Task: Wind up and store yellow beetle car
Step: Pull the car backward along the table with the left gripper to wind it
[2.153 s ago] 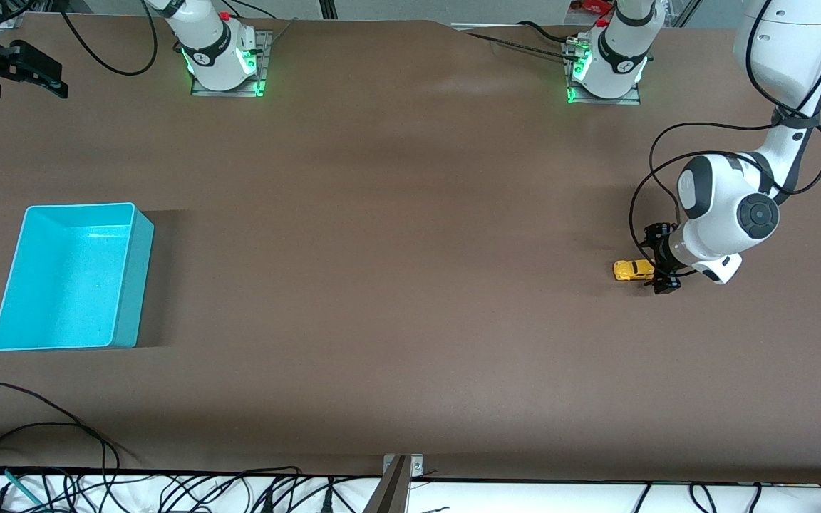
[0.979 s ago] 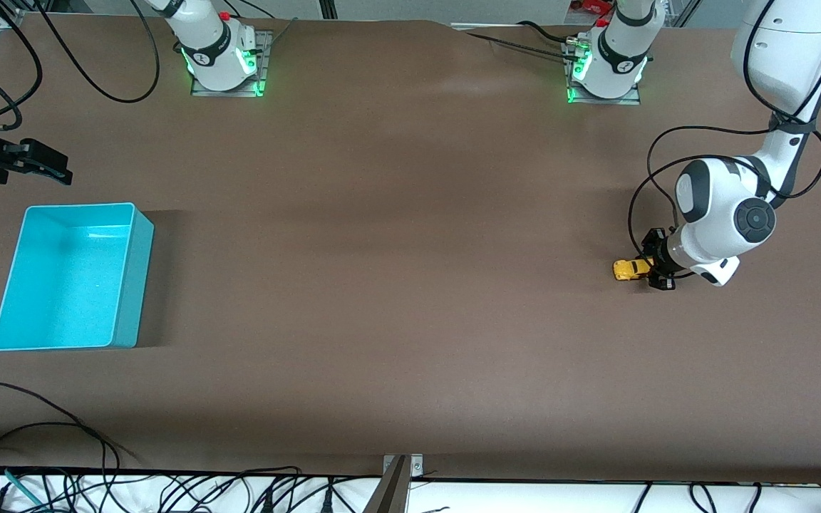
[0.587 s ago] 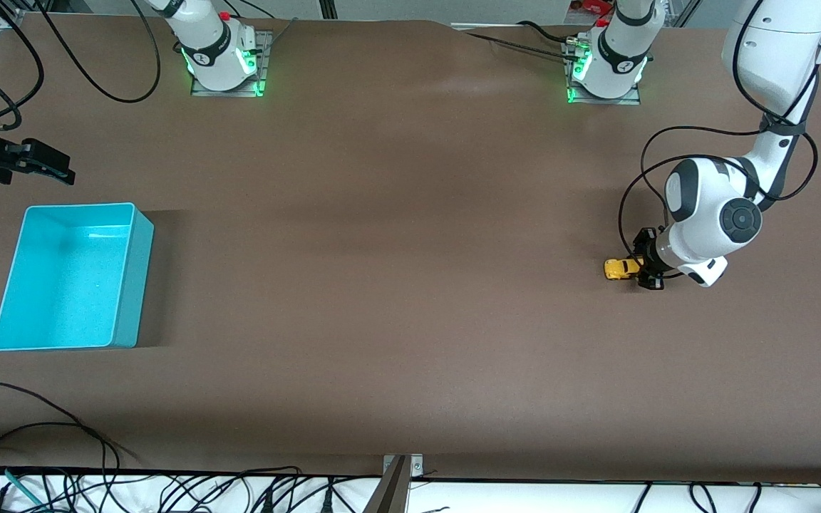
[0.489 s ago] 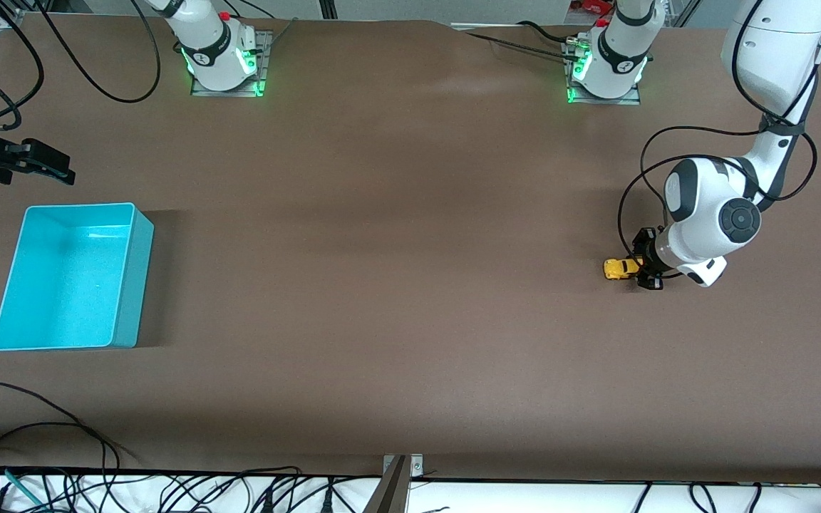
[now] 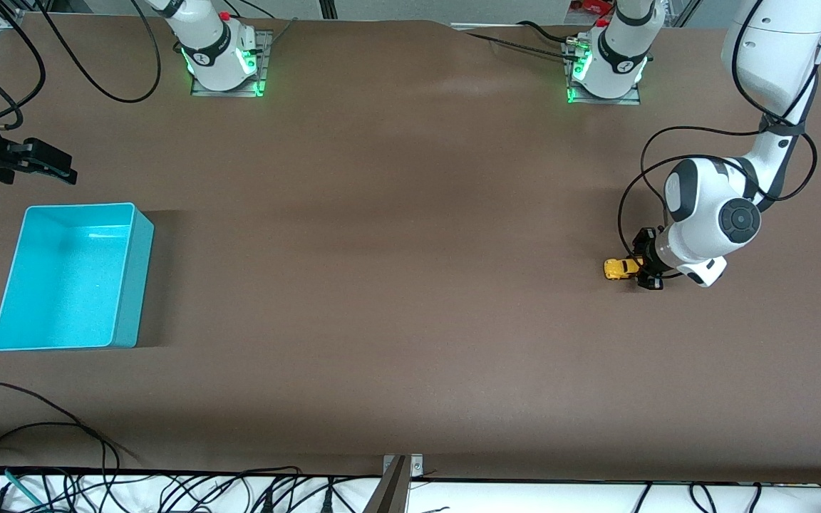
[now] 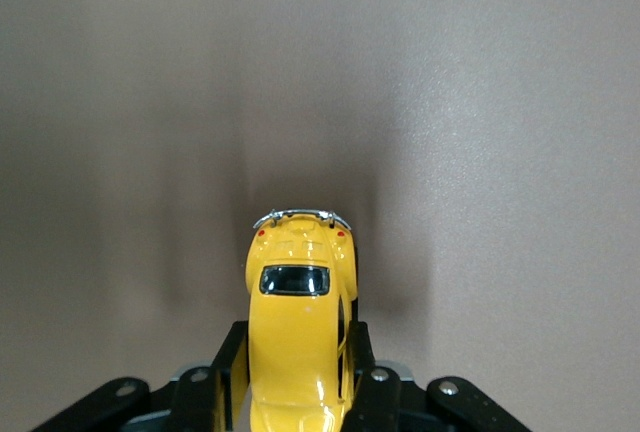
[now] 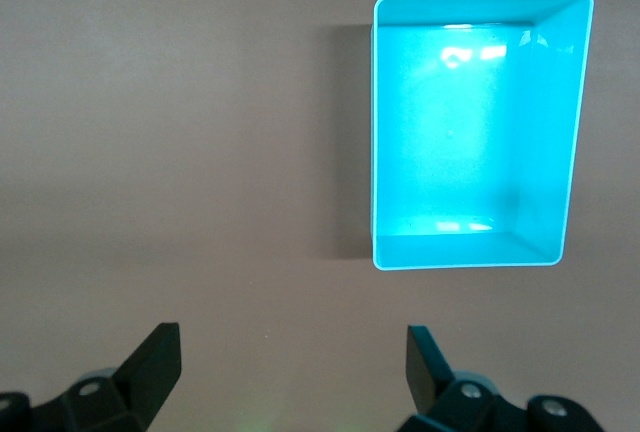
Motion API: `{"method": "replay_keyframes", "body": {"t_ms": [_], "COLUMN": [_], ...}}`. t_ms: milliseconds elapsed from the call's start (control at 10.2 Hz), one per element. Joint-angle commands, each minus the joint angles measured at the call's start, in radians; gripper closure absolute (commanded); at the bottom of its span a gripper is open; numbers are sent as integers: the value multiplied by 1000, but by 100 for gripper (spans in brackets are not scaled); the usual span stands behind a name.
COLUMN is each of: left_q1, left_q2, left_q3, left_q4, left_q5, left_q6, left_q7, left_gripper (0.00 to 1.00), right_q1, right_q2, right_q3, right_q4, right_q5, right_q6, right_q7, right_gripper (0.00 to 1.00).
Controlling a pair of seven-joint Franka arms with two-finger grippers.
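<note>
Sitting empty, turquoise bin (image 5: 72, 276), yellow beetle car (image 5: 620, 268) well apart

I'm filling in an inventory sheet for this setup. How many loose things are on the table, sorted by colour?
Yellow: 1, the toy car, clamped in the left gripper at the left arm's end of the table.
Turquoise: 1, the bin, at the right arm's end of the table.
Total: 2.
</note>
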State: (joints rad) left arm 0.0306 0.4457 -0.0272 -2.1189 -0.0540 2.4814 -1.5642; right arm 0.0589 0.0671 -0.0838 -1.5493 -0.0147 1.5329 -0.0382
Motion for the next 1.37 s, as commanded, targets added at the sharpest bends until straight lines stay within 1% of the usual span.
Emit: {"method": "replay_keyframes", "body": {"t_ms": [0, 196, 391, 979, 1272], "left_q1": [28, 49, 96, 230, 299], "left_q2": [56, 85, 117, 153, 168], "left_q3": [-3, -10, -31, -30, -23], "left_q4": [17, 37, 71, 117, 158], "left_q5": [29, 28, 29, 28, 28], "left_q6": [1, 1, 1, 1, -2], "left_q7": [29, 71, 111, 268, 351], "left_gripper": [100, 100, 100, 100, 100], "right_q1": [1, 2, 2, 2, 2], "right_q2": [7, 7, 7, 7, 7], "right_q3": [-1, -1, -1, -1, -1], "right_q4": [23, 25, 25, 23, 23], "right_q5": [16, 21, 24, 24, 24], "right_q6": [-19, -20, -20, -19, -19], "right_q7": [-3, -3, -2, -2, 0], "right_gripper": [0, 0, 0, 0, 0]}}
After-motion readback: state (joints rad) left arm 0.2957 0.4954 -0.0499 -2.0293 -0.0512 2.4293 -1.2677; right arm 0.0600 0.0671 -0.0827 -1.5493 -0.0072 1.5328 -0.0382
